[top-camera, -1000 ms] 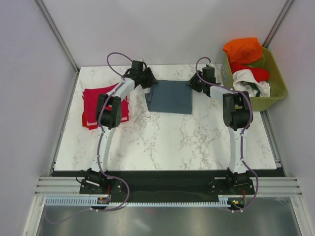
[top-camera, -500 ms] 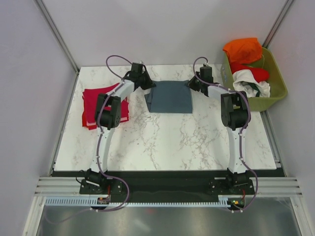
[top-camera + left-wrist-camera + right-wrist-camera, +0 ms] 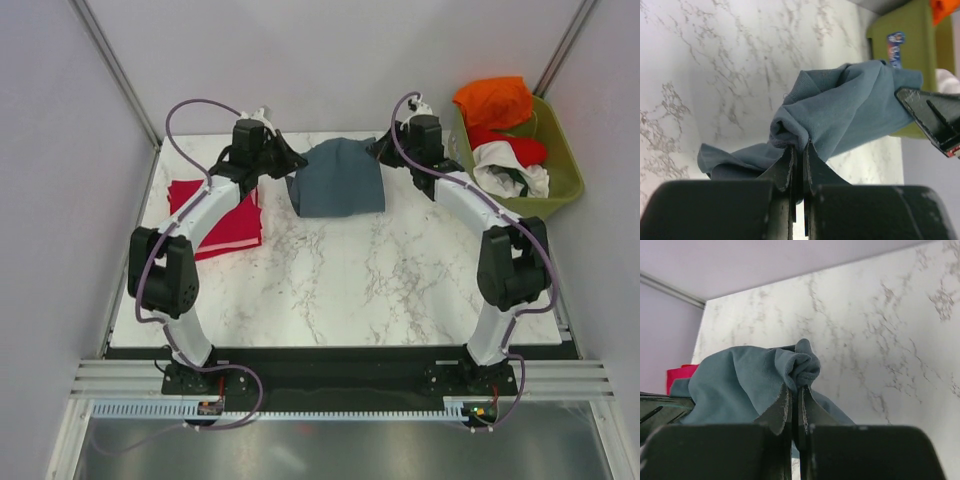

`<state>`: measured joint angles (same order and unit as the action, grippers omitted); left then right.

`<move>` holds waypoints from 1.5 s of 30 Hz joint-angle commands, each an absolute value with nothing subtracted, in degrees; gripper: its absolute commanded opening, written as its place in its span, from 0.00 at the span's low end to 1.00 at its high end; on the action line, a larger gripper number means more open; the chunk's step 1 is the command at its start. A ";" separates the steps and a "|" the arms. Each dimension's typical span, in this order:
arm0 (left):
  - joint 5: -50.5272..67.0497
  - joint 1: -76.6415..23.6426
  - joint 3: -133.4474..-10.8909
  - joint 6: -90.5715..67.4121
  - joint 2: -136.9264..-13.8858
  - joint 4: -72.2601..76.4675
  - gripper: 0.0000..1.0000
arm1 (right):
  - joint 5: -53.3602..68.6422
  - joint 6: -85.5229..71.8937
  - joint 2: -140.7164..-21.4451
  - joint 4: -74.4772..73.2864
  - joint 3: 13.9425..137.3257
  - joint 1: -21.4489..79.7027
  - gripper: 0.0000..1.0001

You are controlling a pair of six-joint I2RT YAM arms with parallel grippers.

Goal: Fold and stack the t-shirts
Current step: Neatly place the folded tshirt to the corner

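The slate blue-grey t-shirt (image 3: 338, 178) hangs bunched between both arms at the back of the table, its far edge lifted off the marble. My left gripper (image 3: 293, 160) is shut on the shirt's far left corner, and the cloth (image 3: 850, 107) bulges out above its tips (image 3: 799, 146). My right gripper (image 3: 381, 150) is shut on the far right corner, where the fabric (image 3: 740, 382) folds over its tips (image 3: 795, 387). A crimson red t-shirt (image 3: 222, 212), folded to a rectangle, lies flat at the left of the table, partly under my left arm.
An olive-green basket (image 3: 563, 170) stands off the table's back right corner, holding orange (image 3: 494, 99), red (image 3: 515, 147) and white (image 3: 505, 170) shirts. The marble table (image 3: 340, 290) spreads bare in front of the blue-grey shirt. Grey walls close in at the back and sides.
Both grippers have shut on the far corners of the blue-grey shirt and lifted them. The shirt went from lying flat to bunched and raised. Both arms swung outward.
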<state>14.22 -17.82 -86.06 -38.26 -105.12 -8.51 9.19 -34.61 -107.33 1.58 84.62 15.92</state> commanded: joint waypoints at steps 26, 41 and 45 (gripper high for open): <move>-2.98 14.14 -75.32 -29.80 -66.10 -35.94 0.02 | 6.07 -31.90 -112.05 -6.24 108.97 45.07 0.00; -5.45 20.65 -74.35 -30.32 -69.78 -35.69 0.02 | 4.92 -33.93 -127.96 -6.33 123.83 47.64 0.00; -5.45 21.18 -75.06 -30.58 -71.28 -34.37 0.02 | 4.83 -34.01 -131.30 -6.24 127.78 47.55 0.00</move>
<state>-3.03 20.18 -72.73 -31.68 -71.09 -38.39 6.11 -33.63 -129.62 -7.92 122.93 48.03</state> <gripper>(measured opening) 0.047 0.031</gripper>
